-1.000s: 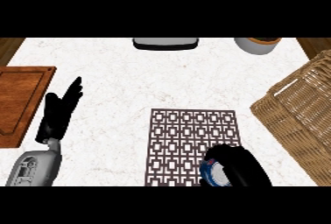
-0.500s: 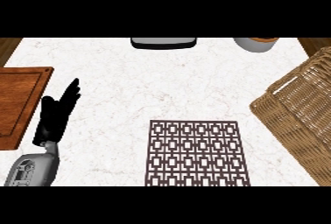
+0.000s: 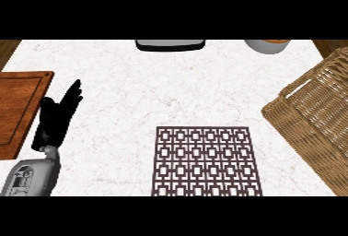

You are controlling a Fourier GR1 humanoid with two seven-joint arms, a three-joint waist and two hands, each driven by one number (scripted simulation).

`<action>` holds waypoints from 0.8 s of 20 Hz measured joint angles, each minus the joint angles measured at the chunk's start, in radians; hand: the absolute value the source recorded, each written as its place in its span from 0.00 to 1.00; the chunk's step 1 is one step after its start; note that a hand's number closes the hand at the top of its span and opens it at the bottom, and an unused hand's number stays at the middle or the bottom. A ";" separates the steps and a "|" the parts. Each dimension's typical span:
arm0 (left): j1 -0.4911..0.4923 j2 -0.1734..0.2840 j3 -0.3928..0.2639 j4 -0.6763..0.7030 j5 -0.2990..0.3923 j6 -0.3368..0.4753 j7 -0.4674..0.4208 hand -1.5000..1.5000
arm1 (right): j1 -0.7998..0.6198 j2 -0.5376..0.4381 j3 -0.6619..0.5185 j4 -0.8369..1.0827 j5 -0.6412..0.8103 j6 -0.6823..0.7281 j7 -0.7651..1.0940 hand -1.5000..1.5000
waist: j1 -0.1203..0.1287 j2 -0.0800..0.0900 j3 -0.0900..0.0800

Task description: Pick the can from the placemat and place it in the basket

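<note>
Head view: my left hand [image 3: 55, 120] rests open, fingers straight; to its right lie one placemat [image 3: 207, 161] and one basket [image 3: 314, 115].

White marbled desk [image 3: 170, 87], fine grey veining, fills most of view. Wooden cutting board [image 3: 19, 108] flat at left edge, raised rim, cut off by frame. Dark tray-like item with light inner surface [image 3: 170, 44] at far edge, centre, only near part visible. Grey round vessel with orange-brown top [image 3: 267, 45] at far edge, right of dark item, well apart from it; identity unclear.
</note>
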 measured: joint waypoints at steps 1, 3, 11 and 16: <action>0.001 -0.005 -0.004 -0.003 -0.002 0.004 0.002 0.50 | 0.003 0.009 0.003 -0.004 -0.002 -0.004 0.003 1.00 | 0.000 0.000 0.000; 0.010 -0.004 -0.003 -0.004 -0.001 0.000 -0.002 0.50 | 0.007 0.024 0.009 -0.012 -0.003 -0.015 0.008 1.00 | 0.001 0.000 -0.001; 0.018 -0.015 -0.014 -0.013 -0.011 0.010 -0.001 0.50 | -0.011 0.082 -0.004 -0.025 -0.009 -0.021 0.045 1.00 | 0.010 0.006 -0.004; 0.018 -0.012 -0.016 -0.016 -0.013 0.006 -0.005 0.50 | -0.062 0.144 -0.037 -0.028 -0.010 -0.028 0.096 1.00 | 0.013 0.008 -0.005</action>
